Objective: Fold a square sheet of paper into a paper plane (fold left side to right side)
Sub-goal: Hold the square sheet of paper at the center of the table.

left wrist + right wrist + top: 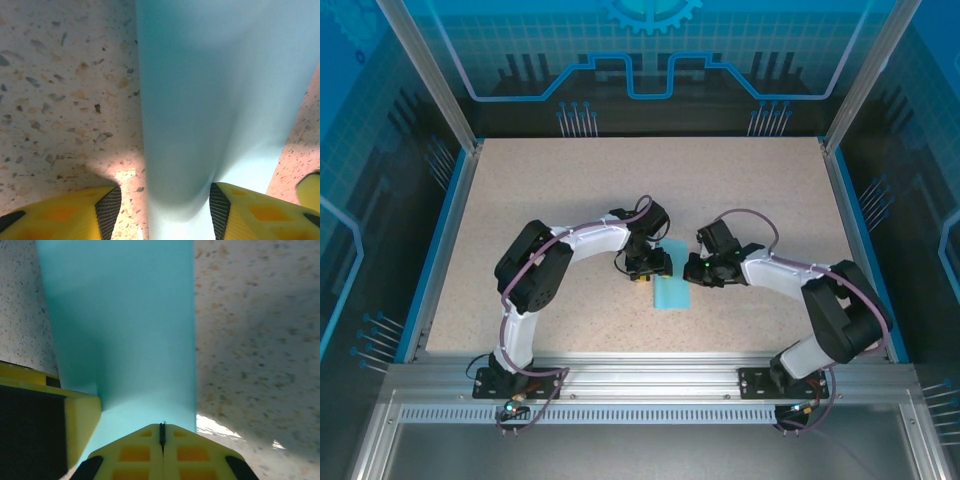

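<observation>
Left arm [535, 275] reaches in from its base at the near edge, elbow bent, wrist turned toward the middle of the speckled table [520, 190]. Left gripper [648, 266] is low over the surface at the far left corner of the square sheet of paper [672, 290]. In its wrist view the left gripper [165, 212] is spread wide, one yellow finger [75, 212] on the bare table and the other [250, 210] over the sheet. The paper [210, 100] bulges up in a soft curve between them, and neither pad is closed on it. The sheet lies mid-table between the two grippers as a narrow cyan strip, long side running away from the bases. Right gripper [698, 270] sits just beside the middle of the strip's right long edge. Seen from its wrist, the right gripper [161, 432] is clenched, fingers [135, 455] pressed together, and the paper [120, 330] runs on flat beneath them, not pinched. Right arm [830, 310] arcs back to its base.
</observation>
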